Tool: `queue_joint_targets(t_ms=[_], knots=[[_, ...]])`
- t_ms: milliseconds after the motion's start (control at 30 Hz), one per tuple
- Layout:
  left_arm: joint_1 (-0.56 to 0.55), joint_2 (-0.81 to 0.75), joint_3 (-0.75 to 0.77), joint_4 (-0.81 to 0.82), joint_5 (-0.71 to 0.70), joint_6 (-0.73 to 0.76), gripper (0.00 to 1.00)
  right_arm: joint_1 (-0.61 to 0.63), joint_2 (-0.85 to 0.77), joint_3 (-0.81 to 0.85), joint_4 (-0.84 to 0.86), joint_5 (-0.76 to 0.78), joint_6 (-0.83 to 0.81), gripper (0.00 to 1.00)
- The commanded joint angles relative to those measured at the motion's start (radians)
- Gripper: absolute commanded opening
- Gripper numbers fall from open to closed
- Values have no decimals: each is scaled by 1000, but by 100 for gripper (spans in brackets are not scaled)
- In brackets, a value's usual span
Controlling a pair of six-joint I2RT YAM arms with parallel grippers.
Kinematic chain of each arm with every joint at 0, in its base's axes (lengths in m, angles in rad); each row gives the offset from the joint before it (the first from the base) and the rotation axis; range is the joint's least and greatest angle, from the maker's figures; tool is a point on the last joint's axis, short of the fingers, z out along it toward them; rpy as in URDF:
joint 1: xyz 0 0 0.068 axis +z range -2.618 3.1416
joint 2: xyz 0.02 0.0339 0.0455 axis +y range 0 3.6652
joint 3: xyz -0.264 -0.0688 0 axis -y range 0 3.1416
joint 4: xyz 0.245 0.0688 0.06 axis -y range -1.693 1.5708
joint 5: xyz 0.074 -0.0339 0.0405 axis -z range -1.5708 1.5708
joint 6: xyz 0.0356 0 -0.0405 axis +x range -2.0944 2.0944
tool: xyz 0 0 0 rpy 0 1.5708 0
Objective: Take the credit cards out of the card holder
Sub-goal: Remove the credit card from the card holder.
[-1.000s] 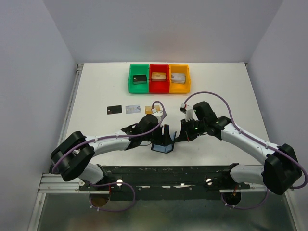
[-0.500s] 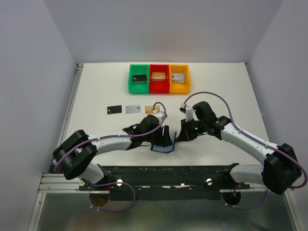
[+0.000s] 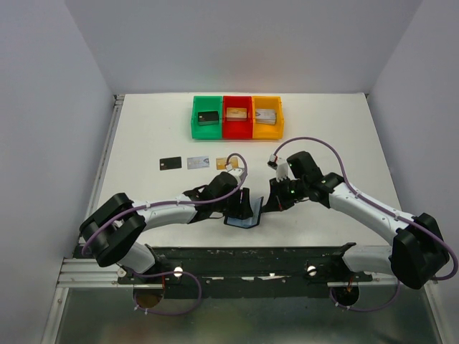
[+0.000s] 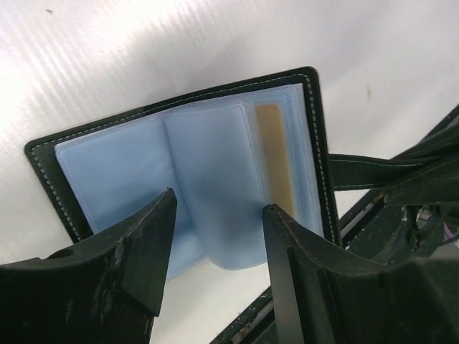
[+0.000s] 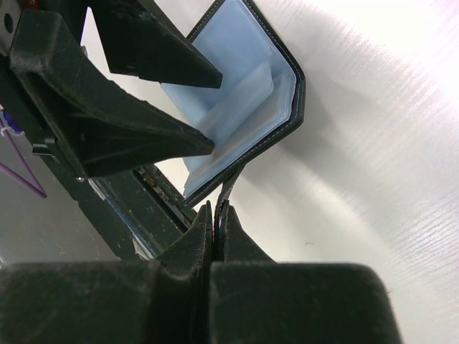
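The card holder (image 4: 115, 179) lies spread open on the white table, its blue-grey sleeves facing up. A tan-gold credit card (image 4: 276, 161) sits in its right sleeve. My left gripper (image 4: 219, 215) is open, its fingertips either side of a loose clear sleeve flap. My right gripper (image 5: 221, 208) is shut on a black strap of the card holder (image 5: 237, 107). In the top view both grippers, left (image 3: 240, 203) and right (image 3: 267, 206), meet at the card holder (image 3: 244, 215). A black card (image 3: 170, 163), a silver card (image 3: 196, 163) and a tan card (image 3: 219, 163) lie in a row behind.
Green (image 3: 204, 133), red (image 3: 237, 134) and yellow (image 3: 267, 134) bins stand at the back, each holding a card or cards. The dark base rail (image 3: 251, 254) runs just in front of the card holder. A white side rail (image 3: 107, 154) borders the table's left edge.
The card holder's upright flap still stands up in a V, about as before. My left gripper's jaws have narrowed a little over it. The right gripper has held still.
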Motion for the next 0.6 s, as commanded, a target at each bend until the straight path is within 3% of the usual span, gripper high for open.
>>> queue_joint_targets(t_ms=[0, 567], knots=[[-5, -7, -7, -66, -95, -5, 63, -9, -2, 34, -21, -27, -15, 0], [86, -217, -74, -159, -199, -18, 68, -10, 0, 36, -29, -26, -21, 1]])
